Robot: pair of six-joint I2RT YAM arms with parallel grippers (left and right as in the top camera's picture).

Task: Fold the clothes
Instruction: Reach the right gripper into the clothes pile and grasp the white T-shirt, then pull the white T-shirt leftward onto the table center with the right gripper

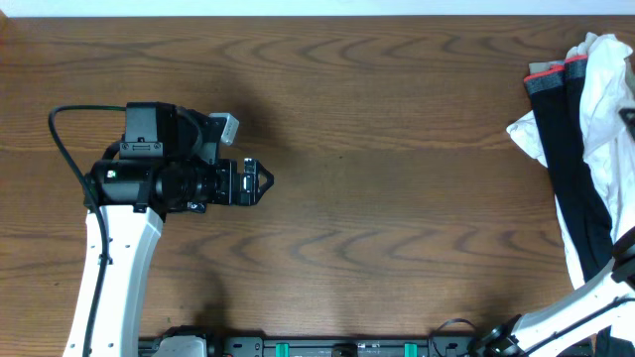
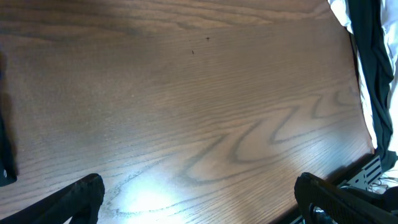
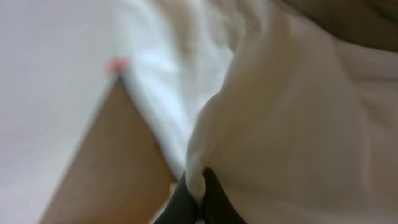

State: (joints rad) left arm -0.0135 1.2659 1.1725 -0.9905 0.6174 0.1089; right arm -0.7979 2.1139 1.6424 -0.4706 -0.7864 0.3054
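The overhead view showed the clothes (image 1: 571, 149) heaped at the tabletop's (image 1: 397, 149) right edge, white cloth mixed with black, some of it running out of frame. Only part of the right arm (image 1: 566, 309) showed there, at the lower right corner; its fingertips just showed at the right edge. The right wrist view showed more: the right fingers (image 3: 177, 205) were pressed together, pinching a white fold of the clothes, with a brown wedge of tabletop to their left. The left wrist view showed the left fingers (image 2: 78, 199) spread wide above bare wood, holding nothing, and the clothes lay far off at its upper right. From overhead, a broad stretch of bare tabletop lay between the left fingers and the heap, well apart.
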